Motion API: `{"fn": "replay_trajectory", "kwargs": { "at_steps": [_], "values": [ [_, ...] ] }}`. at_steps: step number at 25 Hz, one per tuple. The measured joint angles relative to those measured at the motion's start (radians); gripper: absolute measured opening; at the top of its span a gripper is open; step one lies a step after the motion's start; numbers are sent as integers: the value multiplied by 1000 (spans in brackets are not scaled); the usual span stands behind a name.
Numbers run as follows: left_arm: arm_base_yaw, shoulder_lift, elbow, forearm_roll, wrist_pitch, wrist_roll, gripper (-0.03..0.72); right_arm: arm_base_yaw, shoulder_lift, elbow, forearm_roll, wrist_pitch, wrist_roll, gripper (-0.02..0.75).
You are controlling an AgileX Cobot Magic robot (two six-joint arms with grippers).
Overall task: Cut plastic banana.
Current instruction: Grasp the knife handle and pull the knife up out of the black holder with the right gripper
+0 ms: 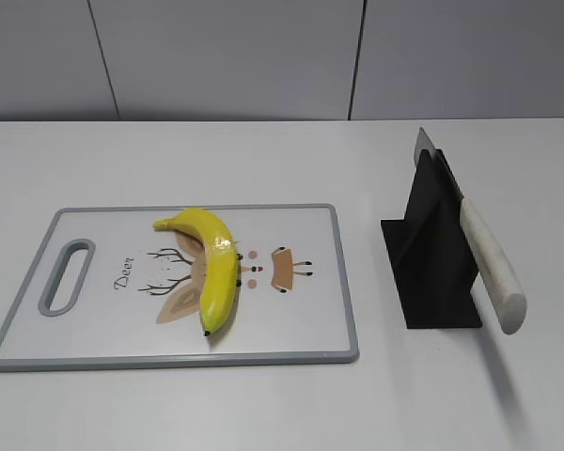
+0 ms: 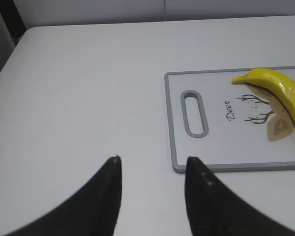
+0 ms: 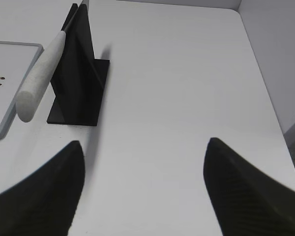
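banana: lies whole on the cutting board, across its deer drawing, right of the handle slot
knife: rests slanted in a black stand, right of the board, white handle toward the camera
left gripper: fingers spread, empty, over bare table near the board's corner
right gripper: fingers wide apart, empty, right of the stand
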Motion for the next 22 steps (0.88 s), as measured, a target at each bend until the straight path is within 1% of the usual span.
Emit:
{"fn": "replay_trajectory", "kwargs": {
  "at_steps": [22],
  "values": [
    [0, 0, 0, 0, 0, 0, 397, 0, 0, 0, 0, 0, -1, 572]
  ]
}}
